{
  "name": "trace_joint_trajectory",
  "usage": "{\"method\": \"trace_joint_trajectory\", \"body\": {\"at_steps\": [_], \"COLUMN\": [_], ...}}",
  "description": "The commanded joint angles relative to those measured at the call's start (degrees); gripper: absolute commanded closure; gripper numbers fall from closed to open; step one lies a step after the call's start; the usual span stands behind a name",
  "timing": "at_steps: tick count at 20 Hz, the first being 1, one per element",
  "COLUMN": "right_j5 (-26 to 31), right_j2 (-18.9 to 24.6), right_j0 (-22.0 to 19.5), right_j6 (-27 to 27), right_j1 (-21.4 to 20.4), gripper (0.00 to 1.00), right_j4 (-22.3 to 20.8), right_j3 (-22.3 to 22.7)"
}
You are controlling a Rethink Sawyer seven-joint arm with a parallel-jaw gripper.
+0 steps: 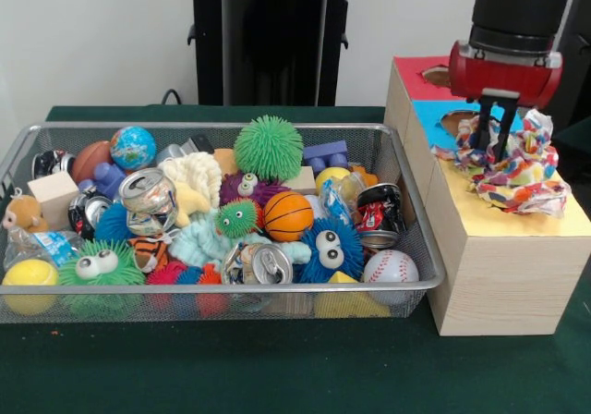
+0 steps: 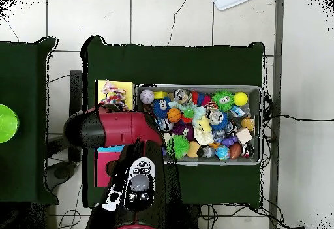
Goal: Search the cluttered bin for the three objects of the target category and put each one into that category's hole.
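Your gripper (image 1: 496, 127) hangs over the wooden box (image 1: 489, 275) to the right of the wire bin (image 1: 406, 238), its black fingers (image 1: 487, 123) reaching down into a crumpled multicoloured wrapper (image 1: 512, 169). The fingers stand close together with the wrapper bunched round them, but you cannot tell whether they actually pinch it. The wrapper rests on the box's yellow panel (image 1: 508, 220), spilling back toward the blue panel (image 1: 439, 114) and its hole; a red panel (image 1: 420, 77) lies farther back. In the overhead view the same wrapper (image 2: 116, 96) shows on the yellow end of the box, just beyond the red arm (image 2: 121, 128). The bin is heaped with clutter: a green spiky ball (image 1: 268, 148), a small basketball (image 1: 288, 215), a baseball (image 1: 391, 267), crushed cans (image 1: 148, 192) and a globe ball (image 1: 133, 147).
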Motion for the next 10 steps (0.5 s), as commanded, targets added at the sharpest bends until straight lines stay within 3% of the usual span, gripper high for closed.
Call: {"method": "trace_joint_trajectory", "body": {"at_steps": [1, 10], "right_j5": [-2.6, -1.9], "right_j2": [2.5, 2.7], "right_j0": [-1.6, -0.8], "right_j6": [10.3, 11.0], "right_j1": [6.3, 7.1], "gripper": [1.0, 1.0], "right_j4": [2.5, 4.3], "right_j3": [-2.8, -4.0]}}
